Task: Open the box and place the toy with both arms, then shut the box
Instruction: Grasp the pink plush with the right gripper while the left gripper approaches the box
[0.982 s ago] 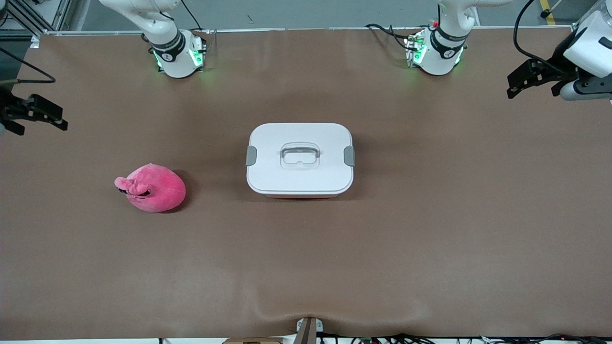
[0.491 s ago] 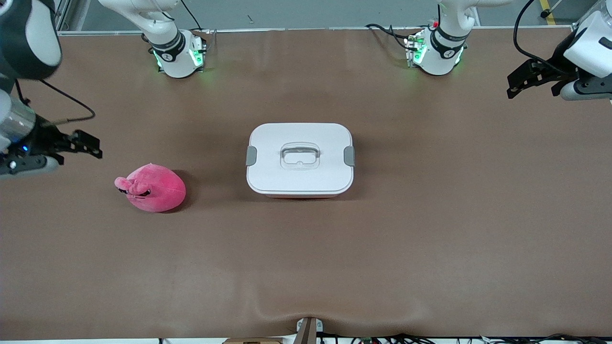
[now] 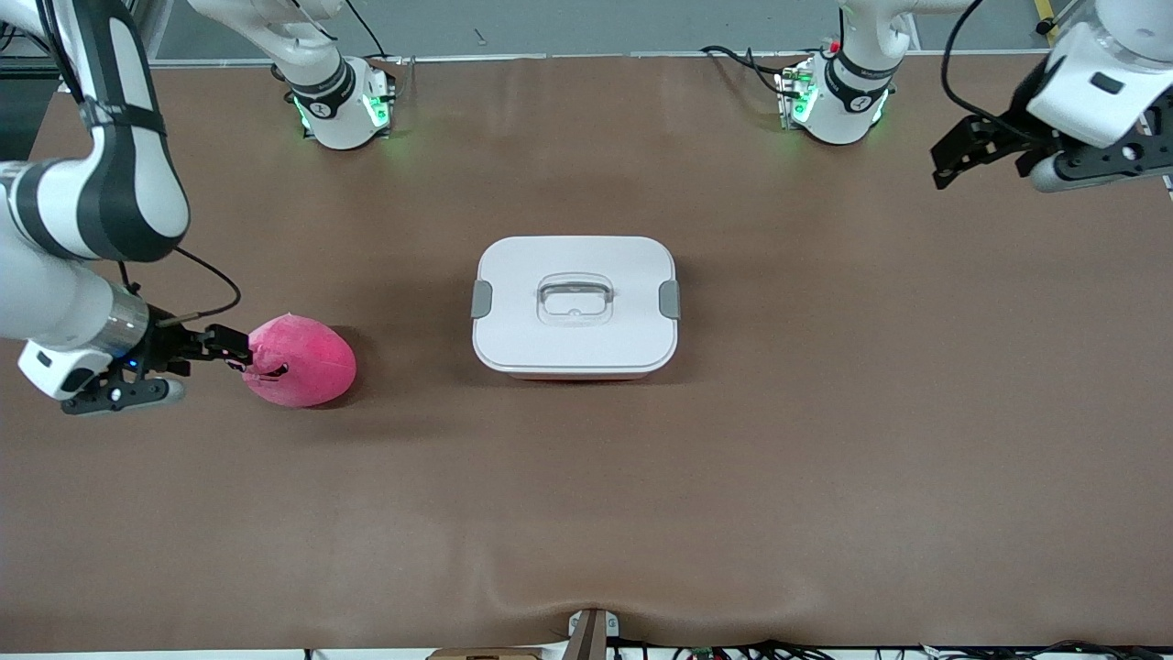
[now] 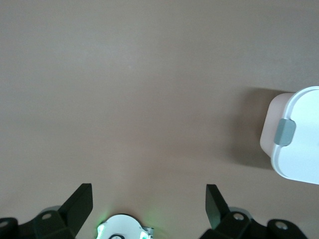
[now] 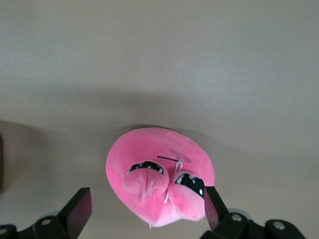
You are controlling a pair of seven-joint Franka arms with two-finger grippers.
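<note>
Right gripper point(image 3: 240, 353) swept in from the bench edge at the right arm's end and came above the toy point(image 3: 302, 360), fingers spread, still well short of it. I saw the box point(image 3: 575, 306) mid-bench, lid on; left gripper point(image 3: 953, 156), spread, edged inward.

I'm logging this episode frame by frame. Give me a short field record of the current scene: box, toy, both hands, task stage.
box: pale pink tub, white lid on, both grey clips down, mid-table
toy: hot-pink plush on the table, beside the box toward the right arm's end
right hand: open, high above the toy's snout end, fingers not yet down around the plush, not closed on it
left hand: open, holding nothing, over bare table at the left arm's end
task stage: box not yet opened, toy not yet lifted
</note>
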